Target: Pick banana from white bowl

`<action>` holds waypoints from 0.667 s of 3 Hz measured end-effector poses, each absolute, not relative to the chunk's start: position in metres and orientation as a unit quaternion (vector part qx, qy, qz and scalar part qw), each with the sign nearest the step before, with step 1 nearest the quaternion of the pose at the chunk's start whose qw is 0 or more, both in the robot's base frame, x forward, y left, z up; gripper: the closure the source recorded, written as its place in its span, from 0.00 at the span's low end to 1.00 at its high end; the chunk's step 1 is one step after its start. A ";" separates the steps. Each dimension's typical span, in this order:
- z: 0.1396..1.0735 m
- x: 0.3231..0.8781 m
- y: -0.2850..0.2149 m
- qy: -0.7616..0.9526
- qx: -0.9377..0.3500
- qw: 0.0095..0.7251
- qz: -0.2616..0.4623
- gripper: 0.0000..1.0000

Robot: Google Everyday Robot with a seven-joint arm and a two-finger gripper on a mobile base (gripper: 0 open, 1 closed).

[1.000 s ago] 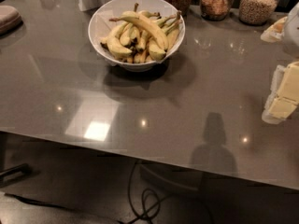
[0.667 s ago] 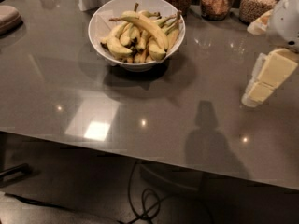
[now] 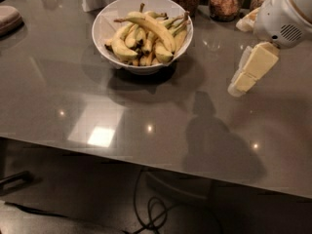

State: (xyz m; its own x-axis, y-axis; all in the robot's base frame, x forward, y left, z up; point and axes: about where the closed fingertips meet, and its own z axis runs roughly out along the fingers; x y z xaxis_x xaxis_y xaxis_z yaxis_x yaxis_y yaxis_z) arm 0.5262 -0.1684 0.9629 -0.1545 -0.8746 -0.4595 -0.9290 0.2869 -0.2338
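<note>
Gently curved yellow banana [image 3: 148,27] tops white bowl [image 3: 105,26]; claw [image 3: 239,86] hovers apart, rightward.

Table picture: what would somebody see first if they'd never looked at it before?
First, the white bowl near the back of the grey table, heaped with yellow bananas, the longest banana lying across the top. Next, the robot's pale hand hanging over the table at the right, apart from the bowl. Glass jars stand along the back edge.

Table [image 3: 122,126] carries white bowl [image 3: 103,26], jars [image 3: 225,3]; end effector [image 3: 240,84] above.
</note>
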 end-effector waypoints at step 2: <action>0.978 0.611 -0.116 0.712 -0.570 0.390 0.123 0.00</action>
